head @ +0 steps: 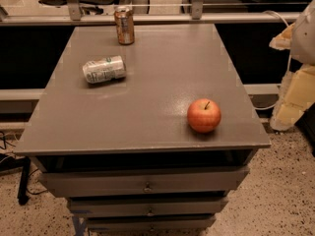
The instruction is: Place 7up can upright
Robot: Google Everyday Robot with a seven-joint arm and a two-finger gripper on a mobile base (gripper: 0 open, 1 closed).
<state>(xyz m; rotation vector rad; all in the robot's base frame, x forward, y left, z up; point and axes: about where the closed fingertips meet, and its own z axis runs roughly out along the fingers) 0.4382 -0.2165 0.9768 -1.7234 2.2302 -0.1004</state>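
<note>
The 7up can [104, 69], silvery-white with faint green print, lies on its side on the left part of the grey table top [147, 107], its silver top pointing left. My gripper [294, 96] hangs at the right edge of the camera view. It is beyond the table's right side, well away from the can, and holds nothing that I can see.
An orange-brown copper-coloured can [124, 26] stands upright near the table's far edge. A red apple [204, 115] sits near the front right corner. Drawers [146, 183] are below the top. A rail and chairs are behind the table.
</note>
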